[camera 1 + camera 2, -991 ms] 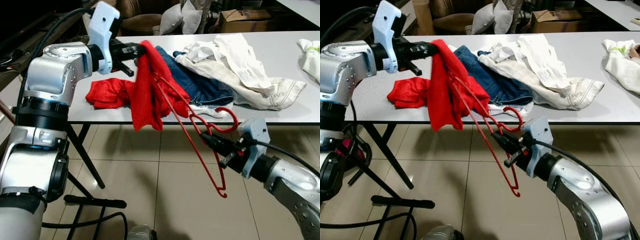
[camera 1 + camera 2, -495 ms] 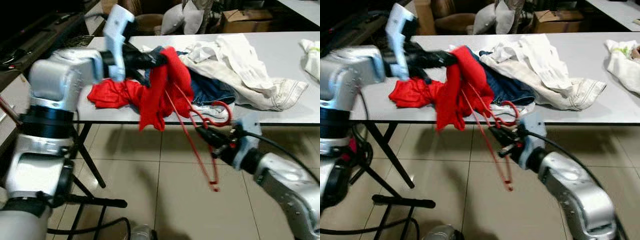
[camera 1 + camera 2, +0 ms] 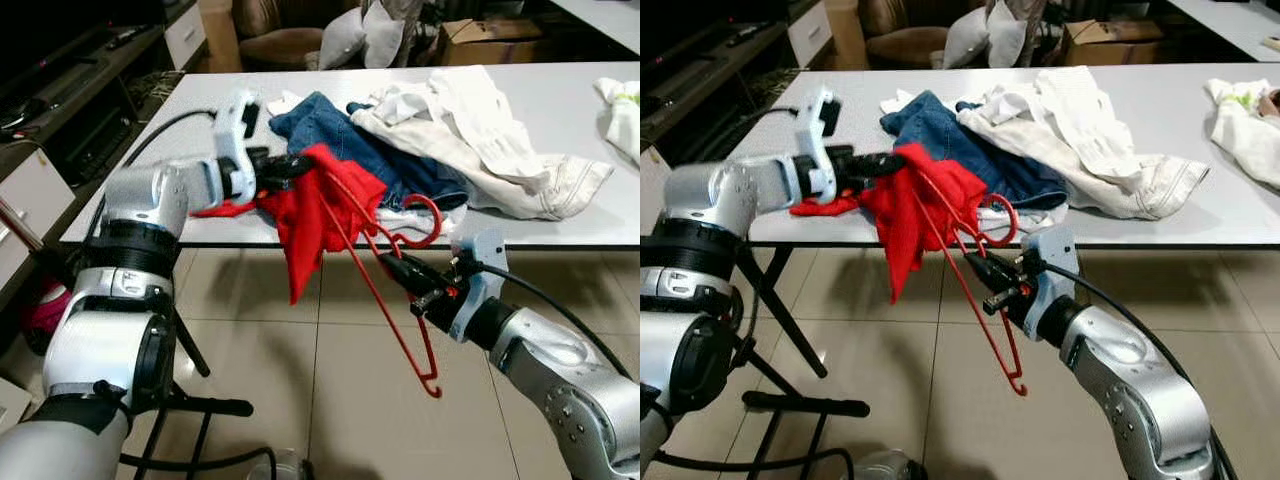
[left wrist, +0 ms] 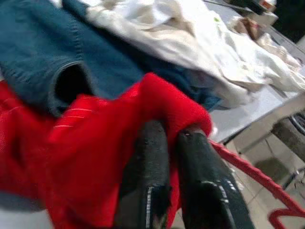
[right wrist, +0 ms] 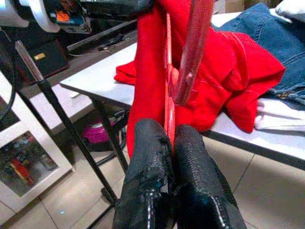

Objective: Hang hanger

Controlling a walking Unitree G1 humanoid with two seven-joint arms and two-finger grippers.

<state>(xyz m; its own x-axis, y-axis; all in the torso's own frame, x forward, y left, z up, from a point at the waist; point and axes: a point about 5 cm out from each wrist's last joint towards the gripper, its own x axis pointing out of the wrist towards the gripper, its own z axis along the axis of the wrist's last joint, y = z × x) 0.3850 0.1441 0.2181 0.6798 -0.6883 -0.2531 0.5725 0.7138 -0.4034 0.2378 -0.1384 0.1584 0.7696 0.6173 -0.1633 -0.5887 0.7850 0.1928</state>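
Now the left gripper (image 3: 285, 170) pinches the red garment (image 3: 325, 205) at the tabletop's (image 3: 560, 100) front edge, while the right gripper (image 3: 395, 268) clamps the red hanger (image 3: 385, 285).

The hanger (image 3: 385, 290) was red, thin and glossy. The shirt (image 3: 315, 215) was a plain, brighter red, with no pattern to be seen. The jeans (image 3: 375, 150) were dark blue denim. The pale clothes (image 3: 480, 130) beside them were cream and white; one at the far edge (image 3: 622, 110) was white with a touch of yellow-green. The table (image 3: 560, 95) was light grey on black legs. The floor (image 3: 300, 350) was beige tile with grey grout lines. Both arms were silver with white wrist housings, and the fingers (image 5: 152, 191) were black.
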